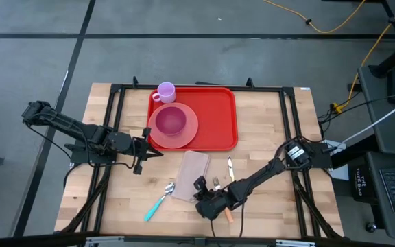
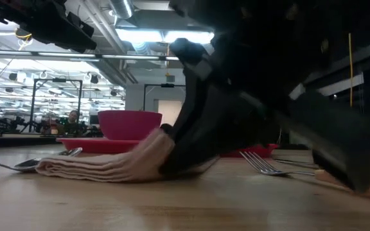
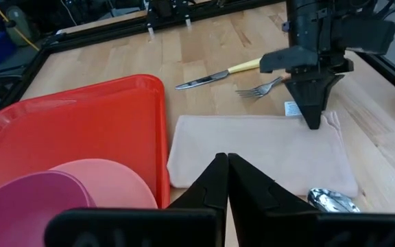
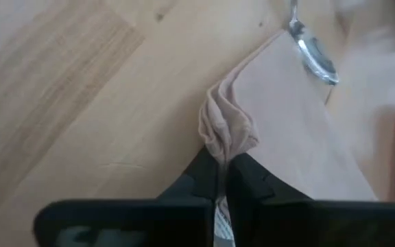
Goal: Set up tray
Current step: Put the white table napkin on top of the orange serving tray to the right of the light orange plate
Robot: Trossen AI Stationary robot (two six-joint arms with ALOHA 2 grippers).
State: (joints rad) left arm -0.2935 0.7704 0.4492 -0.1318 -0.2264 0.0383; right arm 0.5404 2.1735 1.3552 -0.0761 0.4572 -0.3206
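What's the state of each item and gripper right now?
tray: on table, holds plate, bowl, cup
napkin: flat beside tray, one corner pinched
right gripper: shut on napkin
left gripper: shut, empty, beside tray
fork, knife, spoon: on table

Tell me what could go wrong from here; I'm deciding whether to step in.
The right claw pinches only a bunched corner of the napkin, so it may slip free when lifted. The spoon touches the napkin's far edge and could get dragged. The fork lies close beside the claw and might be bumped.
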